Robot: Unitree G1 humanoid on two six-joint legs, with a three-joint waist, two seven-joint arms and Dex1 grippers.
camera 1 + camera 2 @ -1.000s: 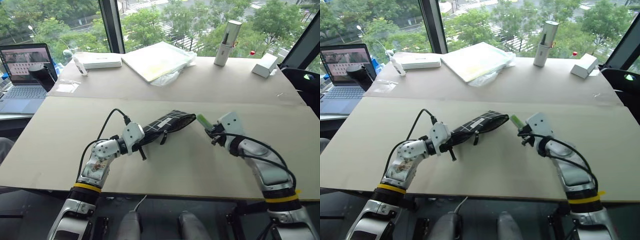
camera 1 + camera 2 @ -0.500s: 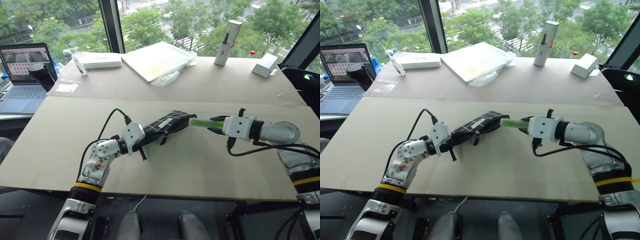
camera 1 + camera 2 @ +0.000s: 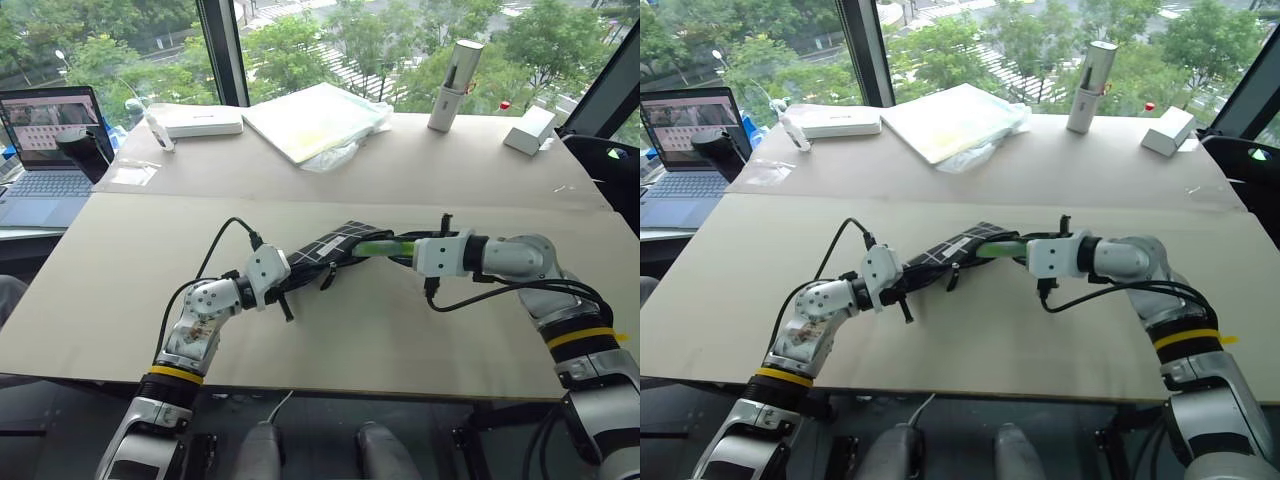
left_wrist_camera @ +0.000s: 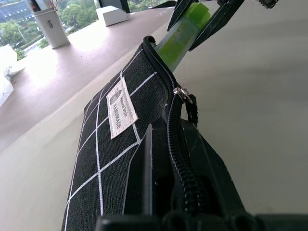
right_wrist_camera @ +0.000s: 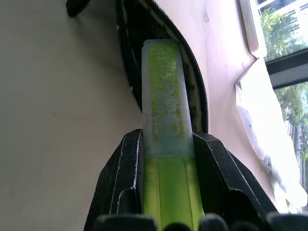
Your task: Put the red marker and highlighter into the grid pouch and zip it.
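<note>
The grid pouch (image 3: 335, 247), black with white lines and a small white label, is held slanted above the table with its open mouth facing right. My left gripper (image 3: 284, 279) is shut on the pouch's near end at the zipper (image 4: 175, 144). My right gripper (image 3: 408, 248) is shut on the lime-green highlighter (image 3: 380, 245) and holds it nearly level, pointing left. The highlighter's pale cap end (image 5: 163, 82) sits at the pouch's open mouth (image 5: 132, 33), its tip just over the zipper edge. The red marker is out of view.
Off the table's left side stands an open laptop; along the far edge of the table stand a flat white box (image 3: 200, 121), a pale book in a plastic wrap (image 3: 315, 120), an upright cylinder (image 3: 455, 85) and a small white box (image 3: 530, 129). Bare tabletop (image 3: 400, 330) lies in front of the pouch.
My right arm swung left and rolled its wrist, carrying the highlighter from tilted up beside the pouch to level with its tip at the pouch's mouth. The left gripper and pouch stayed put.
</note>
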